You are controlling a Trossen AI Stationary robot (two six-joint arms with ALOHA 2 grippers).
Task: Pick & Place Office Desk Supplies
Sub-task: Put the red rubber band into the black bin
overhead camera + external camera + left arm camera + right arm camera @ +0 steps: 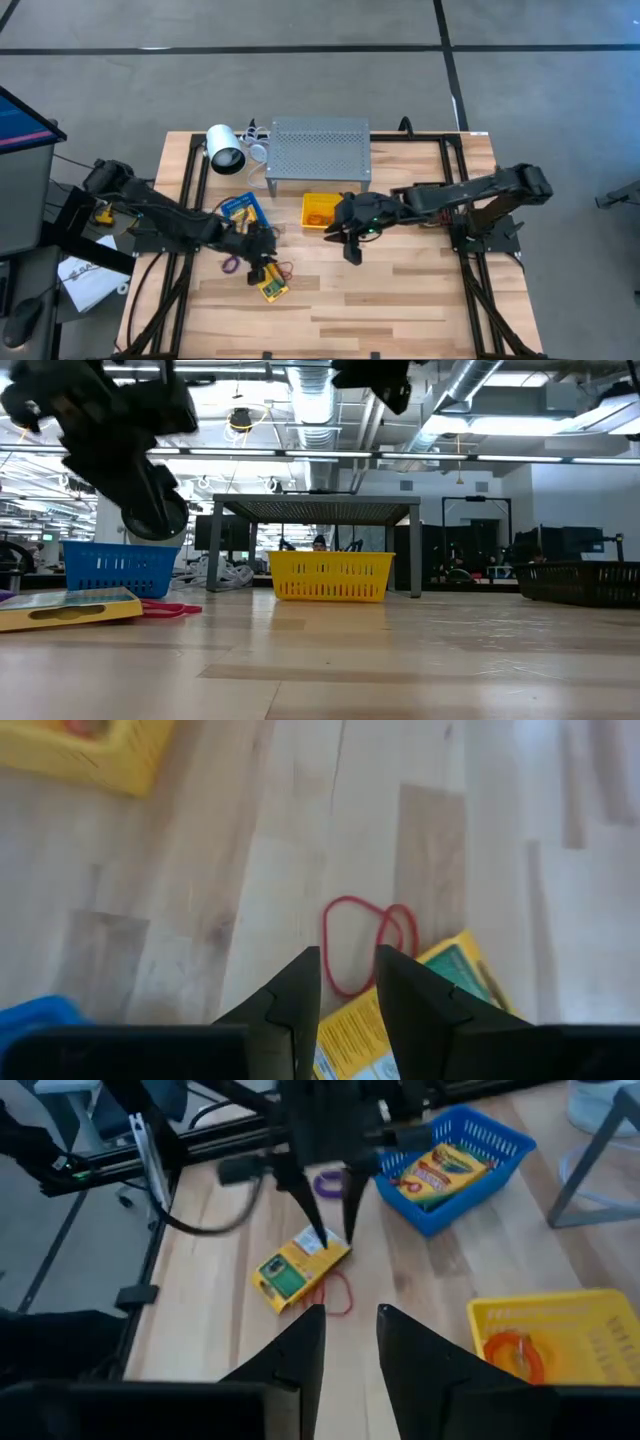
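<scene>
Near the shelf [319,152], I take my bearings: it stands at the table's [400,300] far edge, and I place everything by it.

Yellow bin [320,211]: on my high camera just in front of the shelf; orange bands [513,1352] lie inside it.

Blue bin [244,210]: in front of the shelf's left end, with a crayon box [443,1163] in it.

Loose crayon box [271,288]: flat on the table, well in front of the shelf and to its left, nearer the front than the blue bin.

Red band [365,942]: two loops on the wood, touching that loose box's edge.

Purple band [231,265]: on the table just left of the loose box, in front of the blue bin.

Left gripper [262,262]: I see it above the table between the blue bin and the loose box, pointing down at the box and the red band. Its fingers [296,1001] stand a narrow gap apart with nothing between them.

Right gripper [350,250]: raised in front of the shelf, just past the yellow bin's right corner. Its fingers [300,1348] are parted a little and I see them carrying nothing.

Black bin [585,580]: my high camera shows it partly hidden under the right arm, off to the shelf's right.
</scene>
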